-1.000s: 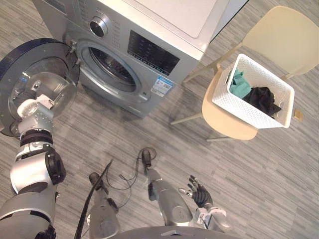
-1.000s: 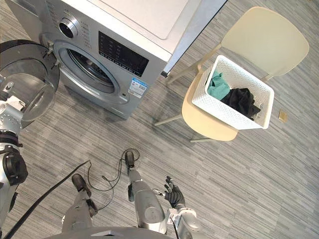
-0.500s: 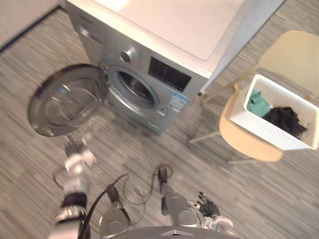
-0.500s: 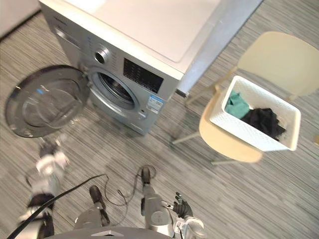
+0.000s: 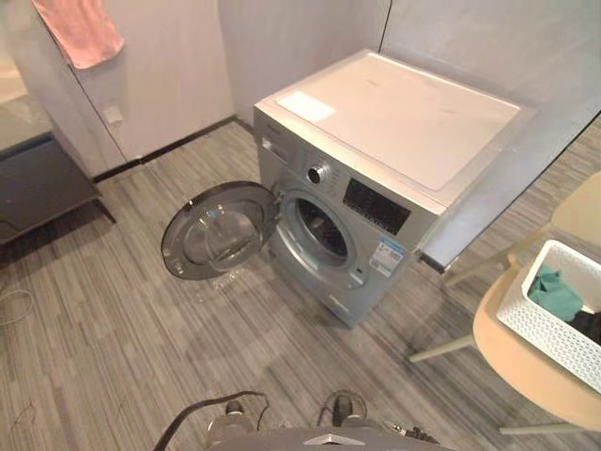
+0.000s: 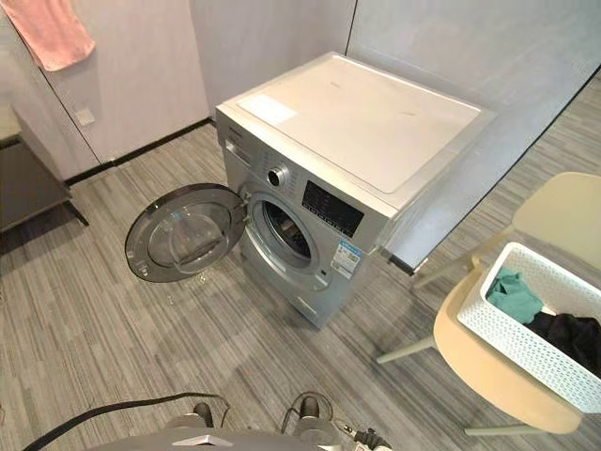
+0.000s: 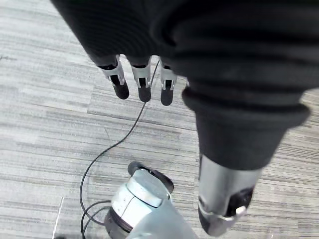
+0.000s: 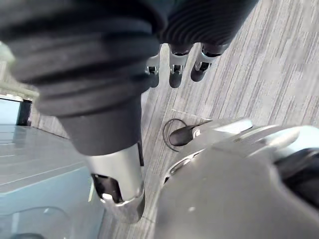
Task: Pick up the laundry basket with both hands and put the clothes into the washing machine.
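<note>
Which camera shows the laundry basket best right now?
The right eye view: the laundry basket sits on the chair with most of its opening and the clothes showing. The left eye view cuts it off at the picture's edge. The wrist views face the floor.

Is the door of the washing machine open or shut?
Open. The round door stands swung out to the side of the washing machine, and its dark drum opening is uncovered.
</note>
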`<state>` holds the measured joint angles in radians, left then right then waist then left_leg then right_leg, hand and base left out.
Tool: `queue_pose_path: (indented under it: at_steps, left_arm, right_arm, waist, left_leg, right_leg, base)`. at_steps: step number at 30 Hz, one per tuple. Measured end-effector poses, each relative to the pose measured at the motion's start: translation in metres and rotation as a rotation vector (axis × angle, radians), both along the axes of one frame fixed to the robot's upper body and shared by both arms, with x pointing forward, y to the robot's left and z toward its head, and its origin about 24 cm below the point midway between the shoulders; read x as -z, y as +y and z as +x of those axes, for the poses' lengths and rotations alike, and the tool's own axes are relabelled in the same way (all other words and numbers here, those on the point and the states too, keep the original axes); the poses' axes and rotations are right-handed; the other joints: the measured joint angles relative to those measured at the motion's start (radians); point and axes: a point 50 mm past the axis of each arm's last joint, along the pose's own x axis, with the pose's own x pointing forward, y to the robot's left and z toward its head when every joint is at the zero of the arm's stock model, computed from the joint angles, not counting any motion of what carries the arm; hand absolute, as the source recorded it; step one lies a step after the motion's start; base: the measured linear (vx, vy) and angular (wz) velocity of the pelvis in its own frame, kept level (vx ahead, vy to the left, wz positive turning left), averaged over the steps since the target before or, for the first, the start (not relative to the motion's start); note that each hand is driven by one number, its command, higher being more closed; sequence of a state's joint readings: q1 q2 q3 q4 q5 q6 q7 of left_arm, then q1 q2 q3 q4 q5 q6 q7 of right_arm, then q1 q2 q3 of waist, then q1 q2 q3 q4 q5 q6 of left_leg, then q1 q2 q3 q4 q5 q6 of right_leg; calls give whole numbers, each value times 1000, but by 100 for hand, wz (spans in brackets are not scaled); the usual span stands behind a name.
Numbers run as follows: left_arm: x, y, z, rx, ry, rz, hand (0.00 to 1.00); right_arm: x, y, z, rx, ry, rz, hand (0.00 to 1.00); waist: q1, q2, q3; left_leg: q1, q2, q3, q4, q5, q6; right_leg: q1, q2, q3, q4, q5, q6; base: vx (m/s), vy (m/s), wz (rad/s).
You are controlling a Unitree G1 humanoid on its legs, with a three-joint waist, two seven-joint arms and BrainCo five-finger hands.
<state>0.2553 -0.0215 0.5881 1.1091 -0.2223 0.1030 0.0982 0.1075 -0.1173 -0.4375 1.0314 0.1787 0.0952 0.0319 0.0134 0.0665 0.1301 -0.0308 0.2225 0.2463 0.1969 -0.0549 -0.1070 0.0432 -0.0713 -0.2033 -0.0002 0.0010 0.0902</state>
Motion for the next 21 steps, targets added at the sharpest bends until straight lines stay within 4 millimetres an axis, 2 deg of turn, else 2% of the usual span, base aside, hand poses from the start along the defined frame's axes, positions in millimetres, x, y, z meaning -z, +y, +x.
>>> queue_pose_path:
  at_steps: [3, 6, 7, 9, 11, 13, 14, 15, 16, 17, 18, 19, 20, 21]
  left_arm:
    - [2, -14, 24, 4, -62, -39, 0]
    - [1, -15, 44, 23, -132, -34, 0]
    - [-1, -13, 54, 45, -166, -17, 0]
    - [-3, -10, 67, 64, -211, 3, 0]
    - [-6, -7, 85, 82, -260, 22, 0]
    - [-9, -9, 103, 166, -291, 27, 0]
    - [-10, -10, 108, 183, -302, 27, 0]
    - [-12, -8, 114, 224, -313, 37, 0]
    - [-12, -7, 117, 233, -318, 40, 0]
    - [-13, -9, 122, 240, -328, 38, 0]
    - [-13, -9, 124, 244, -332, 38, 0]
    - [-14, -10, 126, 256, -341, 38, 0]
    - [-14, -10, 127, 266, -341, 39, 0]
    - [-14, -11, 126, 271, -335, 36, 0]
  right_arm:
    - [-3, 0, 12, 20, -38, -18, 0]
    - [-6, 16, 33, -22, -97, 6, 0]
    - [-8, 18, 40, -47, -123, 3, 0]
    - [-9, 26, 43, -69, -137, 14, 0]
    - [-7, 29, 39, -68, -126, 23, 0]
    - [-4, 34, 29, -48, -107, 44, 0]
    - [-3, 34, 28, -34, -108, 48, 0]
    - [-3, 34, 28, -20, -113, 54, 0]
    - [-3, 35, 28, -18, -115, 56, 0]
    - [-3, 35, 28, -8, -120, 55, 0]
    - [-4, 31, 28, 22, -123, 52, 0]
    - [-3, 29, 28, 70, -120, 54, 0]
    - [-1, 27, 21, 98, -99, 57, 0]
    - [1, 27, 15, 118, -85, 59, 0]
  waist:
    - [17, 22, -3]
    - [28, 13, -4]
    - [22, 7, -6]
    - [15, -4, -15]
    - [9, -21, -26]
    - [-3, -46, -41]
    - [-5, -50, -42]
    - [-4, -59, -40]
    - [-4, -60, -39]
    - [-5, -49, -37]
    - [2, -45, -35]
    - [1, -48, -22]
    - [-7, -60, -15]
    - [-13, -66, -12]
  left_leg:
    - [-4, -13, -13, 73, -45, 1]
    - [-1, -72, -100, 125, -130, 14]
    - [0, -83, -106, 142, -153, 27]
    - [4, -79, -66, 146, -164, 36]
    - [20, -76, 2, 126, -167, 40]
    - [40, -78, 70, 89, -162, 31]
    - [45, -78, 98, 83, -162, 31]
    - [58, -66, 149, 69, -158, 33]
    - [65, -56, 183, 64, -156, 32]
    - [76, -28, 261, 58, -144, 40]
    - [98, -3, 305, 39, -135, 44]
    - [136, -2, 363, 26, -132, 38]
    - [161, -2, 386, 35, -132, 38]
    - [189, -3, 391, 44, -134, 37]
  right_leg:
    - [-6, -17, 22, 39, -20, 16]
    - [-39, -15, 127, 65, -22, 19]
    - [-53, -8, 177, 68, -19, 15]
    - [-73, -7, 214, 67, -11, 4]
    - [-87, -6, 257, 47, 15, -23]
    - [-115, -1, 304, 22, 49, -24]
    - [-127, 5, 317, 23, 65, -19]
    - [-159, 21, 311, 29, 105, -20]
    - [-179, 31, 282, 30, 151, -25]
    - [-216, 65, 234, 22, 259, -51]
    - [-241, 69, 157, 64, 234, -79]
    - [-274, 32, -30, 202, 104, -114]
    - [-270, -13, -132, 290, 32, -147]
    - [-259, -40, -183, 338, 17, -148]
  base:
    - [-13, 86, -8]
    - [1, 164, -75]
    - [5, 199, -93]
    - [26, 113, -76]
    - [76, 81, -87]
    - [107, 49, -89]
    - [100, 28, -116]
    - [75, 15, -115]
    - [78, 29, -164]
    - [80, -1, -154]
    - [117, -24, -176]
    - [108, -59, -127]
    - [92, -77, -95]
    - [52, -103, -59]
